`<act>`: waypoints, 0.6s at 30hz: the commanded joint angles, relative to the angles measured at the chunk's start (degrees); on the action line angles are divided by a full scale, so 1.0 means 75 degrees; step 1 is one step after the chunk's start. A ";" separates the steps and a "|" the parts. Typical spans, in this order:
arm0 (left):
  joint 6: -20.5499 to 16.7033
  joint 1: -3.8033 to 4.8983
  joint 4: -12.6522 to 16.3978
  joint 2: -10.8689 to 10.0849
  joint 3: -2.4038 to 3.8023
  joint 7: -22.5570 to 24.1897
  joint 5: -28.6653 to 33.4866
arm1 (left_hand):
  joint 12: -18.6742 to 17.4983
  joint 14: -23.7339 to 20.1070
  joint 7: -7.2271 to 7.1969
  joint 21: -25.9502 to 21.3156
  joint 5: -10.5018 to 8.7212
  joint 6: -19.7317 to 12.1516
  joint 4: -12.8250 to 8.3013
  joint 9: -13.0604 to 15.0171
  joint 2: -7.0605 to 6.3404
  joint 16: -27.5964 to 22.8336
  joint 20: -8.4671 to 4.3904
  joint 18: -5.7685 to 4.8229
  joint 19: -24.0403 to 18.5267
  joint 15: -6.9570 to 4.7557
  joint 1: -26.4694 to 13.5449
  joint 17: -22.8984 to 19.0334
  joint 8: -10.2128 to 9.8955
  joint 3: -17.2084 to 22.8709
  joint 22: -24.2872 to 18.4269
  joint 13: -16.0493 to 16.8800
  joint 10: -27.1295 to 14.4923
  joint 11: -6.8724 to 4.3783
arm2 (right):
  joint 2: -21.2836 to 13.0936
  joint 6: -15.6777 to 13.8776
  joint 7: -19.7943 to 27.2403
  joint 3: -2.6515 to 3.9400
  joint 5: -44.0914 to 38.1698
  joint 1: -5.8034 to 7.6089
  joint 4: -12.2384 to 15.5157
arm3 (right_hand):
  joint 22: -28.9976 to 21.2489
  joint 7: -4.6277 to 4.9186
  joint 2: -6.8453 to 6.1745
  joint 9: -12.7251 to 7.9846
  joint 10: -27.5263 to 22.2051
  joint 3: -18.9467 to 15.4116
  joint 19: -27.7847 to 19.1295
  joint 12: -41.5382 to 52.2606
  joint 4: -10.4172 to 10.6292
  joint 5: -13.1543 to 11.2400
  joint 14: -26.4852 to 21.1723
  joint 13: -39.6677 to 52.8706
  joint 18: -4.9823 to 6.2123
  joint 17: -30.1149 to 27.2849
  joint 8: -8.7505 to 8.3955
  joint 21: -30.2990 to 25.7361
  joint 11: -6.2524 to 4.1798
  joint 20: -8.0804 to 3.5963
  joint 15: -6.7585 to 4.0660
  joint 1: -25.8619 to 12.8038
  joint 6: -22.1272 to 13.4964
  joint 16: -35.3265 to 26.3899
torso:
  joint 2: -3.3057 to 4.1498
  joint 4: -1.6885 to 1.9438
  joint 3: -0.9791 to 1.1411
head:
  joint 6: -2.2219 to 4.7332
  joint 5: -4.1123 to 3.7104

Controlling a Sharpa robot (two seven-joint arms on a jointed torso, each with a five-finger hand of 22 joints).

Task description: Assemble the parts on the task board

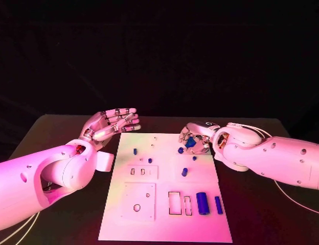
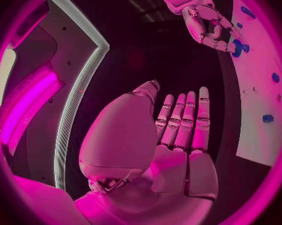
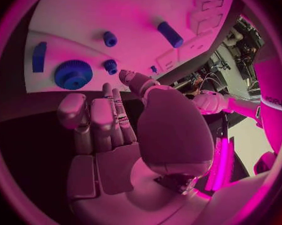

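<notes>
Left robot hand (image 1: 115, 121): hovering above the tabletop (image 1: 42, 132) just off the task board's far left corner, palm turned sideways, fingers (image 2: 184, 120) stretched out side by side and a little apart, holding nothing.
Right robot hand (image 1: 195, 137): hanging over the far right part of the task board, fingers (image 3: 110, 120) bending down toward the blue gear; I cannot tell whether they are touching it or gripping it.
Task board (image 1: 167, 224): lying flat in the middle of the tabletop, its long sides running from the near edge toward the far edge.
Blue gear (image 3: 73, 74): sitting on the board's far right area, right by the right robot hand's fingertips.
Small blue pegs (image 1: 135, 151): standing scattered across the far half of the board, well apart from one another.
Blue cylinder (image 1: 184, 172): lying on the board around its middle, toward the right side.
Large blue parts (image 1: 202, 202): lying side by side near the board's right edge in the near half, beside the rectangular cut-outs (image 1: 175, 202).
White blocks (image 1: 142, 171): sitting on the board's left half, one with slots, the nearer one with an oval hole.
</notes>
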 commanded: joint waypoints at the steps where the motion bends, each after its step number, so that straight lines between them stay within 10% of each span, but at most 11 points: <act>1: 0.0004 0.0037 -0.0048 -0.0029 0.0013 0.0150 0.0022 | -0.0050 -0.0061 0.0466 -0.0053 -0.0025 -0.0066 -0.0005 -0.0010 -0.0079 -0.0052 0.0019 -0.0002 -0.0071 0.0025 -0.0005 -0.0011 -0.0025 0.0051 -0.0009 -0.0006 -0.0051 0.0007 | 0.0044 0.0380 -0.0161 -0.0004 -0.0309 -0.0043 -0.0042 | 0.0034 -0.0009 -0.0032 0.0016 -0.0083 -0.0028 0.0051 0.0058 0.0029 0.0019 0.0051 0.0012 -0.0131 0.0025 0.0036 0.0056 -0.0015 -0.0003 0.0067 0.0016 -0.0048 0.0048 | 0.0058 0.0023 -0.0014 | 0.0008 0.0021; 18: -0.0007 0.0093 -0.0093 -0.0152 0.0016 0.0139 0.0046 | -0.0049 -0.0068 0.0467 -0.0063 -0.0025 -0.0064 -0.0007 -0.0009 -0.0080 -0.0058 0.0022 -0.0001 -0.0084 0.0028 -0.0006 -0.0011 -0.0022 0.0060 -0.0010 -0.0005 -0.0054 0.0008 | 0.0116 0.0321 -0.0351 -0.0005 -0.0392 -0.0095 -0.0099 | 0.0476 -0.0017 0.0143 0.0105 -0.0084 0.0065 0.0248 0.0337 0.0160 0.0026 0.0069 0.0077 -0.0195 0.0258 0.0105 0.0362 -0.0026 0.0008 0.0066 0.0016 0.0008 0.0356 | 0.0152 0.0030 -0.0006 | 0.0027 0.0018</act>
